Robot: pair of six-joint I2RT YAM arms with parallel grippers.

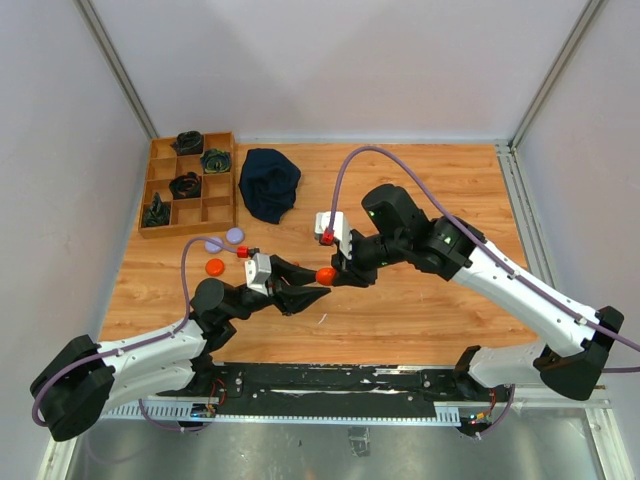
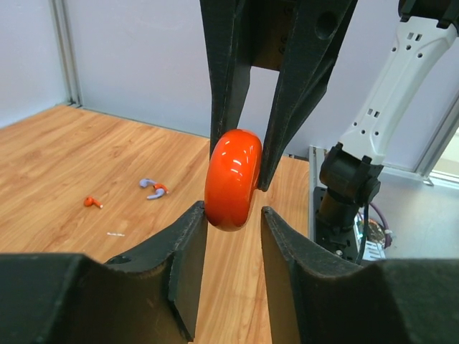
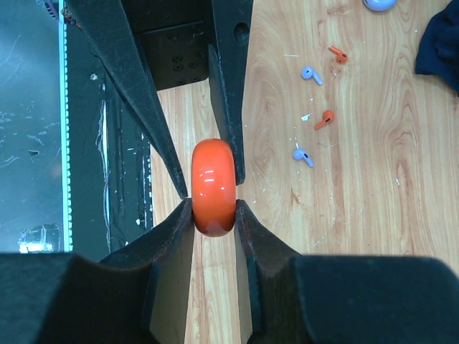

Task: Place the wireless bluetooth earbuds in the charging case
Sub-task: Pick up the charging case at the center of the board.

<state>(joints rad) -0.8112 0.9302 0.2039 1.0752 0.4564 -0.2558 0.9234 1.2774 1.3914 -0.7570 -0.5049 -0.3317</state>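
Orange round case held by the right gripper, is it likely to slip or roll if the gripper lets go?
The orange case looks glossy and hard, so it is probably stiff but may slip. Only the right gripper pinches it near an edge, so it could pivot. Being disc-shaped, it would likely roll if dropped on edge.
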